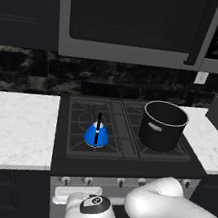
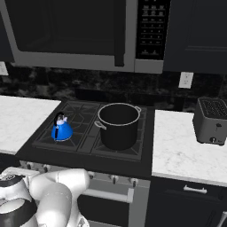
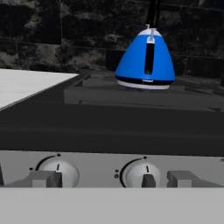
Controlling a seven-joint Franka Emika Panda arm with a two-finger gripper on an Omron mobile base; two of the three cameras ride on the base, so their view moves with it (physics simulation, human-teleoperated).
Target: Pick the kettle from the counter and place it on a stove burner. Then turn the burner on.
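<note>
We see the small bright-blue dome-shaped kettle already resting on the stove's front-left black gas burner, our end effector spread apart and empty before the round grey knobs, the burner, we judge, not yet lit.

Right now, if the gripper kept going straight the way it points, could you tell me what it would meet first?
Probably the stove's front panel, near the knobs flanked by the gripper fingertips. The kettle sits higher and farther back on the burner grate. Depth is uncertain.
</note>
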